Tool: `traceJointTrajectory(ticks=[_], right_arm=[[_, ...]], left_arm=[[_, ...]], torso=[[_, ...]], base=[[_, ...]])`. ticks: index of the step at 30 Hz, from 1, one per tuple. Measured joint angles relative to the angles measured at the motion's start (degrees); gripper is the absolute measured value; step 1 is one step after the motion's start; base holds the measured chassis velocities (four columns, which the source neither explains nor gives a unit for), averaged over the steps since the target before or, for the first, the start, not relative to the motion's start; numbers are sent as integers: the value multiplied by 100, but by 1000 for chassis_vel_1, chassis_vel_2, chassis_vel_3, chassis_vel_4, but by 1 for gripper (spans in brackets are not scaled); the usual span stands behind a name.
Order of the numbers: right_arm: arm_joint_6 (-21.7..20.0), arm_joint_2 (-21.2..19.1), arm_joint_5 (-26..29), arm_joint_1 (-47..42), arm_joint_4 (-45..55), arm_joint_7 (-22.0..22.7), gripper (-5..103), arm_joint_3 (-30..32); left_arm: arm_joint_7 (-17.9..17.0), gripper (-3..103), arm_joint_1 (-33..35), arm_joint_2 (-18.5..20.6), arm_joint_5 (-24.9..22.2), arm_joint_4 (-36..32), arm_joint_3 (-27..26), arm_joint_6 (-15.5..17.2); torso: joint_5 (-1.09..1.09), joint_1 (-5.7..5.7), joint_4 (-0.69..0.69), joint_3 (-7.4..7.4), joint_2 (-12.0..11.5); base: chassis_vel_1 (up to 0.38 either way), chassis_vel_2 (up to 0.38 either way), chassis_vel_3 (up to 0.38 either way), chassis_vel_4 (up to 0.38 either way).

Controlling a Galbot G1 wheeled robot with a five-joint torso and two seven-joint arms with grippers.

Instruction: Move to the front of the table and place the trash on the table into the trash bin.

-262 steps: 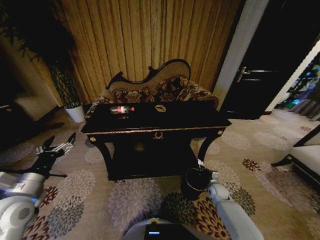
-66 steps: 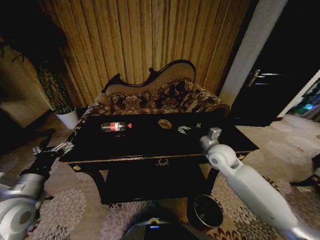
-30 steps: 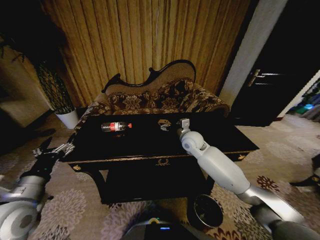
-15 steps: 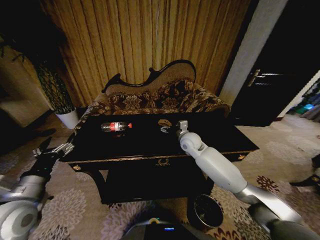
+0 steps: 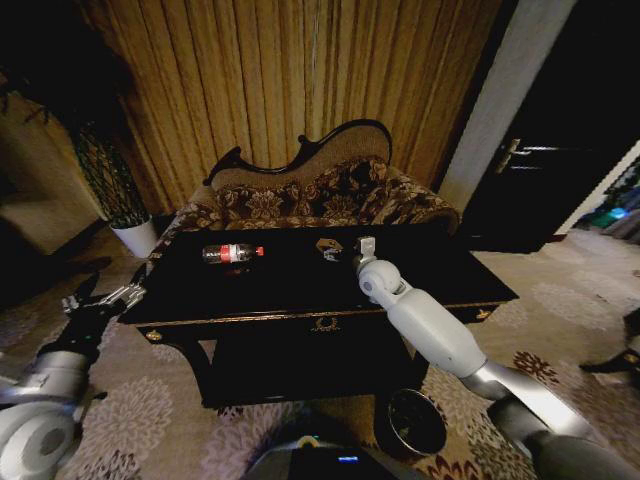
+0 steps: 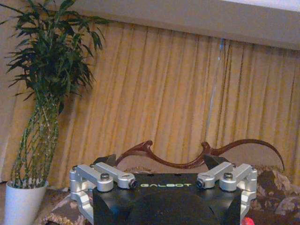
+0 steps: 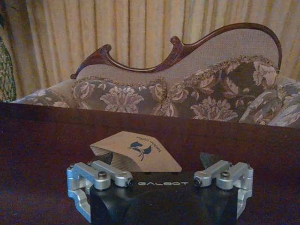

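Reaching out over the table (image 5: 440, 268), my right gripper (image 5: 337, 252) sits low above the glossy black top, just on the near side of the small brown box (image 5: 327, 243). From my right wrist the box (image 7: 136, 151) lies directly ahead between the two finger mounts, a tan folded carton with a dark leaf mark on its upper face, resting flat on the dark tabletop. My fingers are spread apart to either side of it and have hold of nothing; whether they touch the carton I cannot tell. Farther toward my left on the same tabletop lies the clear bottle (image 5: 231, 252) on its side, red label around its middle, well apart from the box. Down on the patterned carpet by the table's front right leg stands the trash bin (image 5: 414, 423), round, with a black inside, near the elbow of my right arm. My left gripper (image 5: 100, 299) hangs idle off the table's left end, higher than the tabletop, its fingers open and holding nothing. Behind the table stands the floral sofa (image 5: 320, 195) with its curved dark frame, against gold curtains (image 5: 280, 90), and a potted plant (image 5: 115, 190) in a white pot stands at the left.
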Motion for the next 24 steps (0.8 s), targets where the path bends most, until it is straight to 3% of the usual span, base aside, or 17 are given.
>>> traceJointTrajectory(ticks=[5,6,8,10,11,14,19,20,21,24], right_arm=[[65,-9,-3,3,-29,27,99,-11],[71,-15,-1,2,-30,35,89,-11],[71,-19,1,-1,-29,36,89,-11],[72,-32,4,-27,-10,36,74,-7],[72,-32,4,-27,-10,36,74,-7],[76,-39,5,-62,13,36,57,14],[83,-55,3,-81,32,36,46,29],[85,-61,3,-84,40,36,35,32],[85,-61,3,-84,40,36,35,32],[87,-74,11,-92,67,36,19,35]], left_arm=[[-9,100,7,-17,-9,-8,-13,-42],[-21,100,8,-19,-11,-9,-19,-51],[-28,100,8,-20,-12,-8,-20,-56],[-49,100,9,-20,-16,-9,-30,-72],[-49,100,9,-20,-16,-9,-30,-72],[-59,100,13,-13,-25,-13,-45,-100],[-61,100,9,-3,-30,-14,-48,-113],[-61,100,9,-9,-30,-14,-48,-115],[-61,100,9,-9,-30,-14,-48,-115],[-61,100,10,-27,-30,-11,-46,-118]], torso=[[1,0,0,0,0],[0,0,0,0,0],[0,0,0,0,0],[0,0,0,0,0],[0,0,0,0,0],[0,0,0,0,0],[0,0,0,0,0],[0,0,0,0,0],[0,0,0,0,0],[0,0,0,0,0]], base=[[0,0,0,0],[0,0,0,0],[0,0,0,0],[0,0,0,0],[0,0,0,0],[0,0,0,0],[0,0,0,0],[0,0,0,0],[0,0,0,0],[0,0,0,0]])
